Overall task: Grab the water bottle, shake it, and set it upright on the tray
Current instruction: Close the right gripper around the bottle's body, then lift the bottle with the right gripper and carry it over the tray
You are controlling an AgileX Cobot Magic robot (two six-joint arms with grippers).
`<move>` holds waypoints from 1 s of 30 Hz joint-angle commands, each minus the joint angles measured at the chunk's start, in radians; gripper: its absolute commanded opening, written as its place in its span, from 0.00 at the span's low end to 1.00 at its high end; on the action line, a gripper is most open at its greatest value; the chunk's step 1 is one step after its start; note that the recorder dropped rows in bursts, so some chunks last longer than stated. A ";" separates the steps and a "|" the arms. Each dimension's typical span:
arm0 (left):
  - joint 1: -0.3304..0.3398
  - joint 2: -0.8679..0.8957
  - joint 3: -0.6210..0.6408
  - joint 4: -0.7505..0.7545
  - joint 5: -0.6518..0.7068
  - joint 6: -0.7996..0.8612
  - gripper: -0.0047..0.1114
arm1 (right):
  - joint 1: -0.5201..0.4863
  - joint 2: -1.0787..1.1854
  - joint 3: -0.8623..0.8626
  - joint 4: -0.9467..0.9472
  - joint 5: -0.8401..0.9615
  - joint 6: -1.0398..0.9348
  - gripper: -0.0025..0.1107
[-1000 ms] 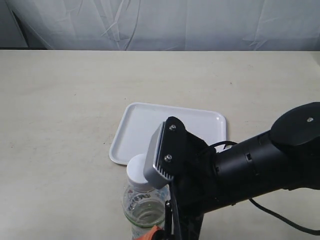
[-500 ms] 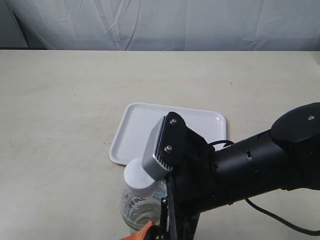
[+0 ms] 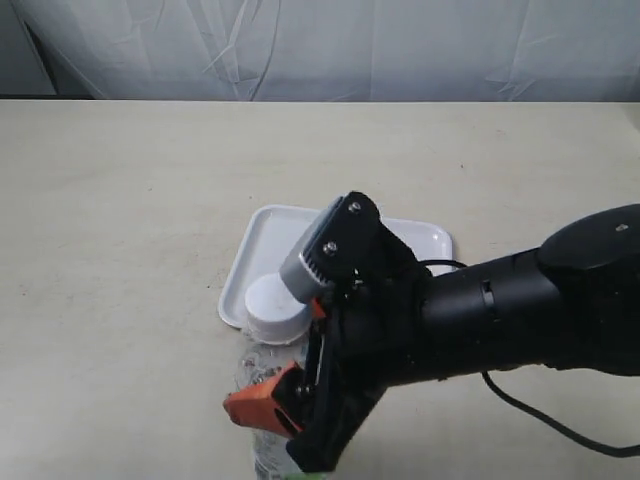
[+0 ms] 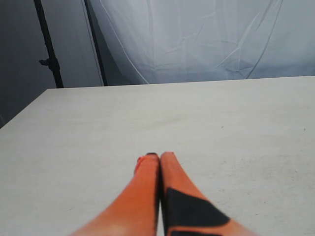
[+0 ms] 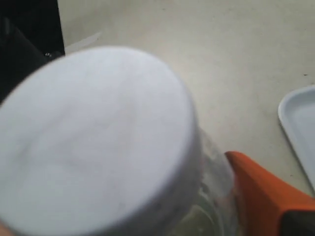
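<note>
The water bottle [image 3: 274, 306] hangs tilted above the table near its front edge. Its white cap points toward the tray [image 3: 290, 236], and its clear body runs down between orange fingers. My right gripper [image 3: 284, 388] is shut on the bottle's body. In the right wrist view the blurred white cap [image 5: 93, 142] fills most of the picture, with one orange finger [image 5: 261, 191] against the clear side. The other finger is hidden there. My left gripper [image 4: 159, 157] is shut on nothing, low over bare table, and does not show in the exterior view.
The white tray's corner [image 5: 300, 123] lies beside the bottle in the right wrist view. The black right arm [image 3: 520, 320] covers the table's front right. A pale backdrop curtain [image 3: 330, 45] hangs behind the table, and a dark stand [image 4: 49, 49] sits beyond its far edge.
The right gripper has rotated and lifted with the bottle. The cap has moved up toward the tray's front edge, and an orange finger has swung into view below it.
</note>
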 commanded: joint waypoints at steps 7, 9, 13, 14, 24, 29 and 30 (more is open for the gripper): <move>0.001 -0.005 0.002 0.003 -0.004 -0.006 0.04 | 0.002 -0.175 -0.379 0.064 -0.646 -0.068 0.01; 0.001 -0.005 0.002 0.003 -0.004 -0.006 0.04 | 0.002 -0.116 -0.324 0.114 -0.612 -0.031 0.01; 0.001 -0.005 0.002 0.003 -0.004 -0.006 0.04 | 0.002 -0.062 -0.261 0.114 -0.602 0.007 0.01; 0.001 -0.005 0.002 0.003 -0.004 -0.006 0.04 | 0.002 -0.132 -0.309 0.114 -0.561 0.007 0.01; 0.001 -0.005 0.002 -0.002 -0.004 -0.006 0.04 | 0.002 -0.116 -0.151 0.114 -0.614 0.030 0.01; 0.001 -0.005 0.002 -0.002 -0.004 -0.006 0.04 | 0.002 -0.217 -0.228 0.114 -0.507 0.030 0.01; 0.001 -0.005 0.002 -0.002 -0.004 -0.006 0.04 | 0.002 -0.251 -0.256 0.114 -0.501 0.030 0.01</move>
